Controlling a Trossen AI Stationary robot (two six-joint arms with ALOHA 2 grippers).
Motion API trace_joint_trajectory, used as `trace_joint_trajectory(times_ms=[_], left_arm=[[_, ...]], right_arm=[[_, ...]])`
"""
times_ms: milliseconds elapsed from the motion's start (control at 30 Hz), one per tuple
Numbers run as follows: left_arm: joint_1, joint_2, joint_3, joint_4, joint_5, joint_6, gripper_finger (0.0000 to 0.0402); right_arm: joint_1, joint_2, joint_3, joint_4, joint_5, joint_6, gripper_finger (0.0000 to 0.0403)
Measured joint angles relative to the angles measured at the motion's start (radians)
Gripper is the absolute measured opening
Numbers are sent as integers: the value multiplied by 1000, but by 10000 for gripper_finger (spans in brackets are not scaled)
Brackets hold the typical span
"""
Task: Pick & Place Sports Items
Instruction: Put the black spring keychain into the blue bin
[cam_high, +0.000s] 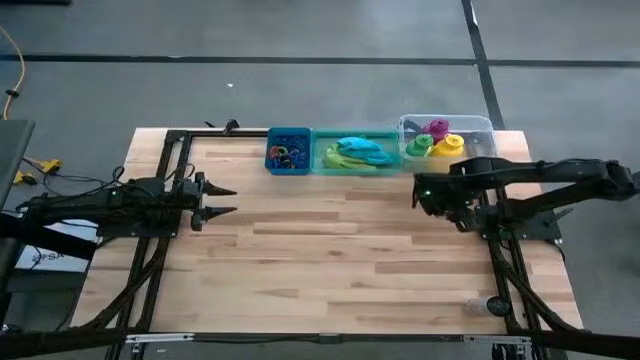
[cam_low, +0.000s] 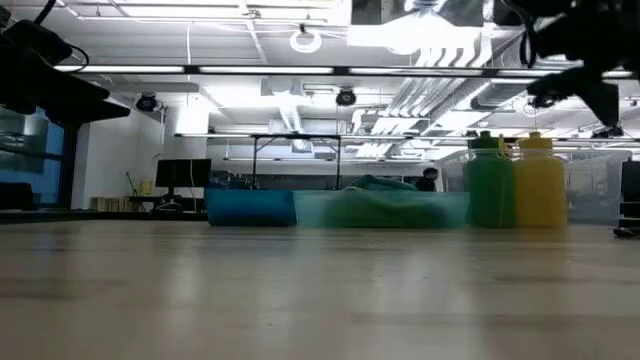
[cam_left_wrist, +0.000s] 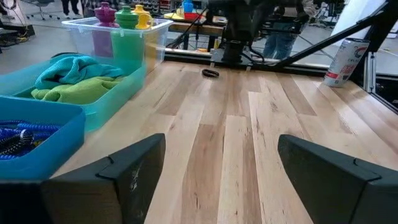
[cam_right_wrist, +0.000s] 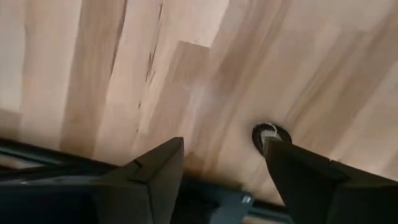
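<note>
Both tools gape empty over the table (cam_high: 330, 260), left tool (cam_high: 228, 200) and right tool (cam_high: 418, 193), while a black ring lies outside the bins.

floor (cam_high: 300, 90): grey, dark tape lines | ceiling (cam_low: 250, 30): white, strip lights | far tables (cam_low: 290, 140): folding

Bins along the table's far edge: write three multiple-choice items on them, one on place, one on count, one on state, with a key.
1. Where do the cloths lie?
A. blue bin
B. green bin
C. bare table

2. How many bins stand in the row?
A. two
B. three
C. four

3. How is the left gripper?
A. open, holding nothing
B. shut on a bottle
C. shut on a cloth

Key: B, they are heaped in the green bin; B, the blue bin, the green one and the clear bin; A, the left gripper has its fingers spread over bare table.
</note>
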Motion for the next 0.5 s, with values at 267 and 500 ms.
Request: trace_joint_trajectory(times_ms=[267, 500], left_arm=[[0, 0, 0, 0, 0, 0, 254], [0, 0, 0, 0, 0, 0, 254]], right_arm=[[-11, -64, -221, 137, 2, -198, 175], [-84, -55, -340, 249, 53, -194, 175]])
